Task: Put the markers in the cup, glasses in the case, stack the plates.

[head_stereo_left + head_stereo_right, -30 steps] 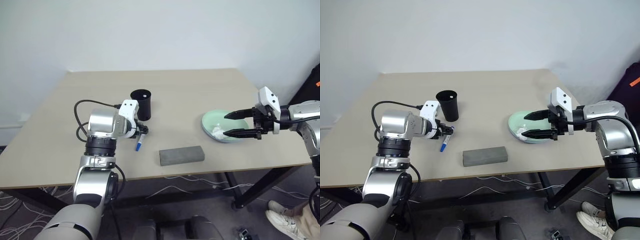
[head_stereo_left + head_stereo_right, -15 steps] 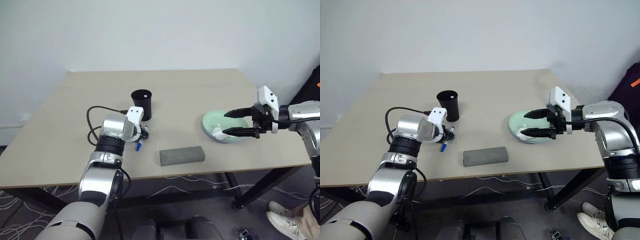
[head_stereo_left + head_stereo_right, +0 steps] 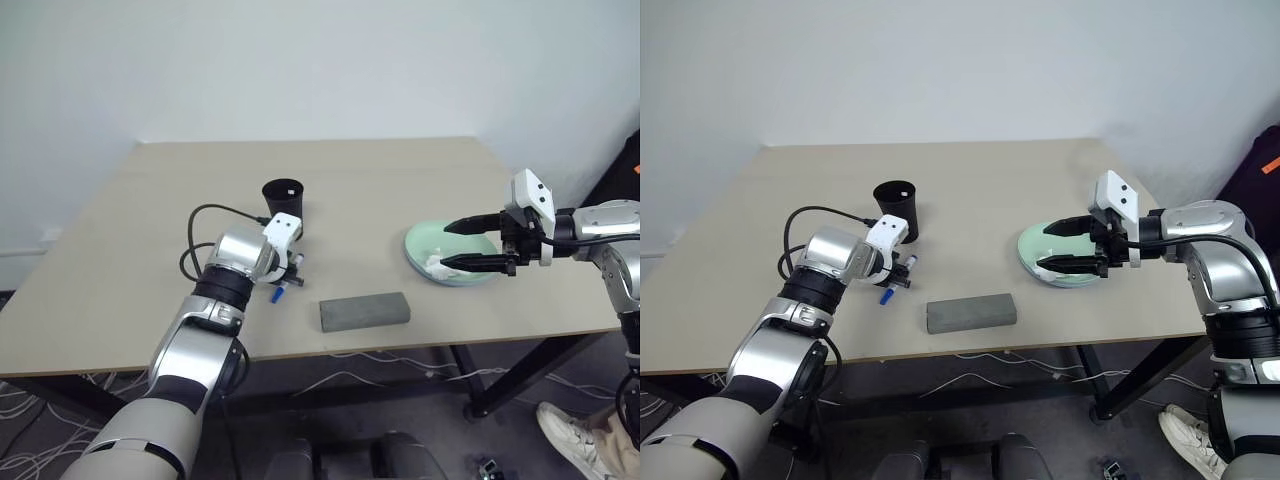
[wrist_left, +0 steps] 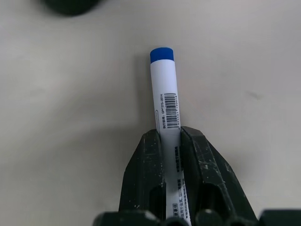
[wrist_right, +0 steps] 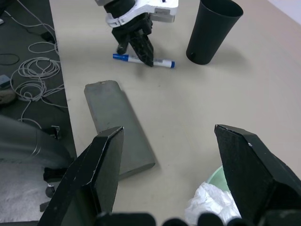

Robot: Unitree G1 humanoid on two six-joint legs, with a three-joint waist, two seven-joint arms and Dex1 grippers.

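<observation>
Looking down from the left eye view, the left tool [image 3: 288, 283] is pressing onto the tabletop [image 3: 400, 190] just in front of the black cup [image 3: 284, 206], its fingers clenched around the blue-capped marker [image 3: 279, 293], which is lying flat on the surface. The grey case [image 3: 364, 311] is lying shut near the front edge, just to the right of the marker. Off to the right, the right tool [image 3: 476, 244] is hovering with its fingers spread wide over the mint green plate [image 3: 418, 244], which is holding a crumpled white tissue [image 3: 434, 265]. Whether a second plate is sitting beneath the green one, I cannot tell.

The right eye view is giving the same layout, with the cup standing upright and apart from the case.

Peering along the left wrist view, two black fingers [image 4: 146, 174] are gripping the white barrel of the marker from both sides, its blue end pointing away from the tool and a printed barcode showing on the barrel. The marker is resting on the tabletop.

Gazing through the right wrist view, the right tool's broad fingers [image 5: 101, 165] are standing far apart, grasping nothing. Beyond them the case, the marker under the left tool, and the cup are all sitting on the tabletop, and the tissue is showing at the green plate's rim.
</observation>
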